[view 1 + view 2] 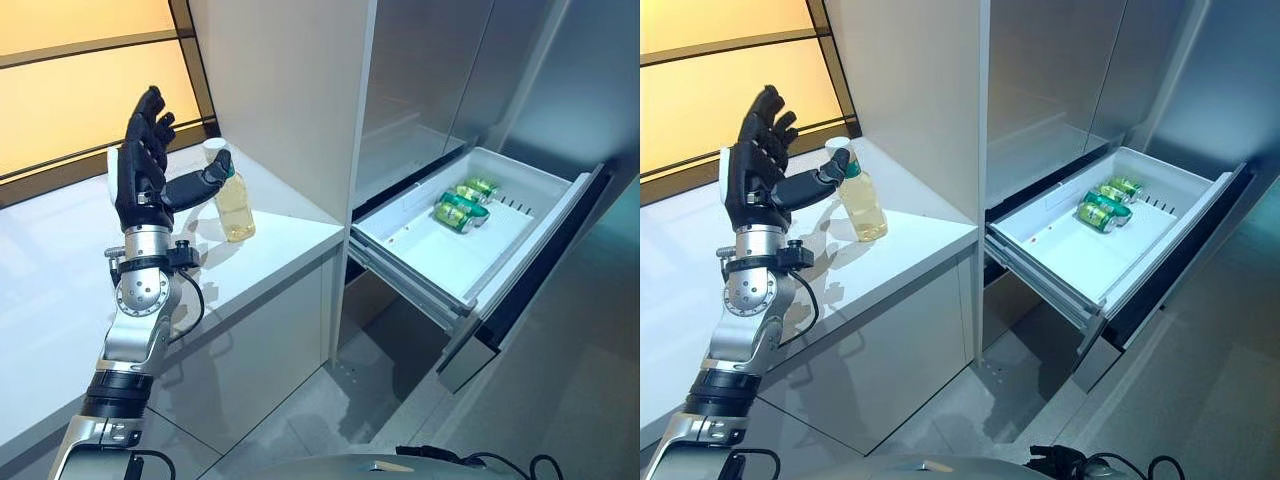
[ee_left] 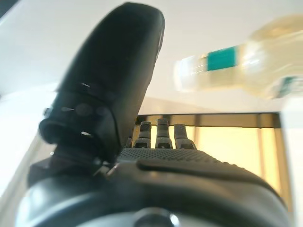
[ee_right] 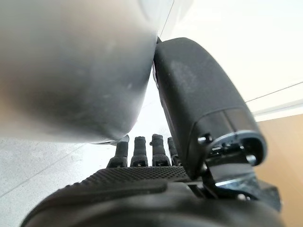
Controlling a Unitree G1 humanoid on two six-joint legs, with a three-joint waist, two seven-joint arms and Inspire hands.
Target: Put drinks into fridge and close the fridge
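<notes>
White desk (image 1: pixel 60 290) is seen along the left side, backed by an amber-lit wall panel (image 1: pixel 70 60); a tall pale cabinet (image 1: pixel 290 90) stands at its far end, with the grey fridge (image 1: pixel 440 60) just beside it on the right. Fridge drawer (image 1: pixel 470 270) is pulled fully out at a slant, white inside. 4 green cans (image 1: pixel 463 204) are lying on their sides, grouped together near the drawer's back corner, touching or nearly touching one another; the rest of the drawer floor is bare.

1 bottle (image 1: pixel 233 200) of pale yellow drink, with a white cap and a green band at the neck, is standing upright on the desk near the cabinet wall.

Left hand (image 1: pixel 140 175) is raised above the desk just beside the bottle, fingers (image 1: pixel 150 115) straight and spread wide, pointing up. The thumb is stretched toward the bottle's neck, with a clear gap between its tip and the bottle. Nothing is held. In the left wrist view the bottle (image 2: pixel 246 66) is shown past the thumb, clear of the palm.

Right hand (image 3: pixel 156 179) is shown only in its own wrist view, fingers straight and relaxed, holding nothing, with grey floor beyond it.
</notes>
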